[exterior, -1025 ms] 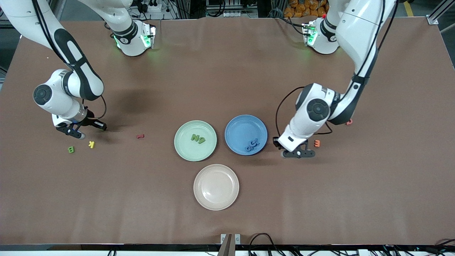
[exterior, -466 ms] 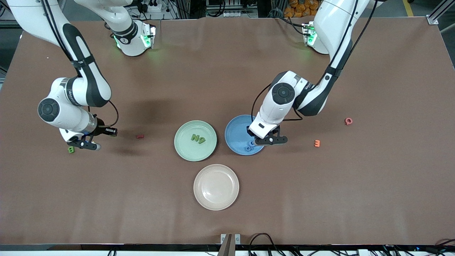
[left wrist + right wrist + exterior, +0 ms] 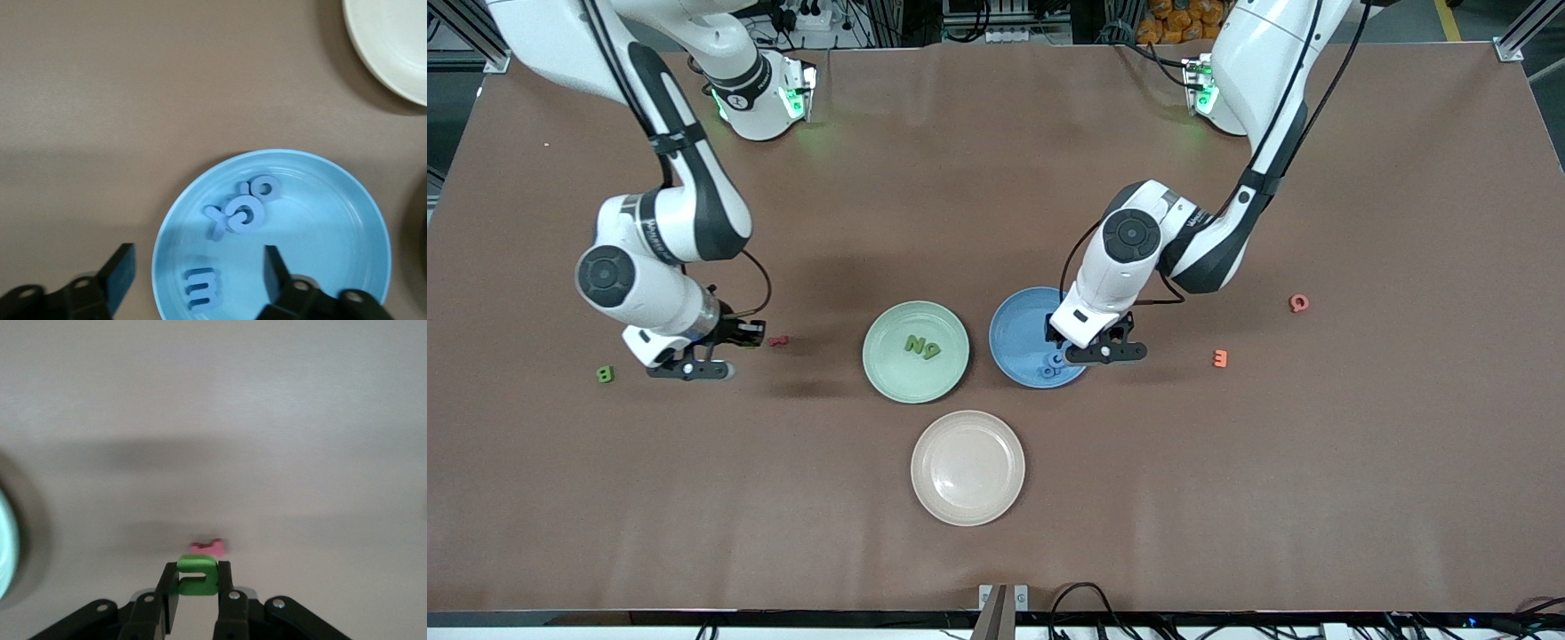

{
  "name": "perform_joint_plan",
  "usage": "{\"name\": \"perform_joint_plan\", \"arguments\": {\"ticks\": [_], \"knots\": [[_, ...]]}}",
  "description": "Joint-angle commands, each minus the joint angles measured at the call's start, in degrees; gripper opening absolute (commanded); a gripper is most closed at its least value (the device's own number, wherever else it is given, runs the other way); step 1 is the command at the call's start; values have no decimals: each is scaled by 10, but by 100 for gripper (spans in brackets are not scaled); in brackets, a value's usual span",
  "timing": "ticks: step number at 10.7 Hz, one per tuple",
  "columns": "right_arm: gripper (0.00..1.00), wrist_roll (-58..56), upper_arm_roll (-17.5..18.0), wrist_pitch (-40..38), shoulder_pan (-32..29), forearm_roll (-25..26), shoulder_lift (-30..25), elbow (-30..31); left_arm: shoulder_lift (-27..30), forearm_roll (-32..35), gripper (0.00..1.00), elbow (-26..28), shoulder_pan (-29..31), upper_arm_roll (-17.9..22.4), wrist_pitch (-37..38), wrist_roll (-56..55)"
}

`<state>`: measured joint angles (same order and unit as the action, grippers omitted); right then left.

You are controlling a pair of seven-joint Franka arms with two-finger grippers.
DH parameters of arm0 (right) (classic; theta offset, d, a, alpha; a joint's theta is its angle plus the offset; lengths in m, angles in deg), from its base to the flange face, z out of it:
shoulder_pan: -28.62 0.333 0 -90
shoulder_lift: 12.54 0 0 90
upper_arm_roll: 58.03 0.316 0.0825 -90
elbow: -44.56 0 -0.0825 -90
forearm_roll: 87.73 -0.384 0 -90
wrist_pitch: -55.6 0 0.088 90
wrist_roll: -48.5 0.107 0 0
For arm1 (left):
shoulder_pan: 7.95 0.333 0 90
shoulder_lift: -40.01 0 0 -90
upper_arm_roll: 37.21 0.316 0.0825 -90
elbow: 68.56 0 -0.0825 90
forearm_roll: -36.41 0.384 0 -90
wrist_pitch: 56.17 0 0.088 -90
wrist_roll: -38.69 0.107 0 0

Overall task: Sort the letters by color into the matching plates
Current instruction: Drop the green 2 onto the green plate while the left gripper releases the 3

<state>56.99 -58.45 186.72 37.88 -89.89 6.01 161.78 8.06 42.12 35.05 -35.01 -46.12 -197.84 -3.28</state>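
Because each colour has its own dish, the left gripper [image 3: 1098, 353] hangs over the blue plate [image 3: 1018, 329] with its fingers spread wide and nothing between them, and a blue E [image 3: 203, 289] lies on the plate directly under the gap, which suggests that the piece belongs there and is already let go; beside it sits a small heap of blue letters [image 3: 241, 208], seemingly three, so the blue plate appears to hold four. The right gripper [image 3: 691, 369] is pinched tight on a green letter [image 3: 197, 575], carried low over the bare table between a green B [image 3: 605, 374] and the green plate [image 3: 885, 369], presumably bound for that plate. The green plate holds two green letters, an N [image 3: 915, 344] and a 9 [image 3: 933, 351]. That makes four green pieces: two plated, one gripped, one loose on the table toward the right arm's end. The beige plate [image 3: 967, 468], nearest the front camera, is empty. Four off-colour letters lie loose: a red one [image 3: 779, 340], an orange E [image 3: 1220, 358], a red G [image 3: 1299, 303] and a yellow Y
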Motion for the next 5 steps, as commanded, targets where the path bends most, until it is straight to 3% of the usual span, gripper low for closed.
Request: {"name": "perform_joint_plan", "arguments": {"ticks": [1,5], "knots": [[20,20,-5,-16,65,-2,27,-35,-1,27,100,-9,31,7,30,13],[20,89,-5,-84,136,-1,95,-140,16,34,100,-10,153,6,71,167]]}}
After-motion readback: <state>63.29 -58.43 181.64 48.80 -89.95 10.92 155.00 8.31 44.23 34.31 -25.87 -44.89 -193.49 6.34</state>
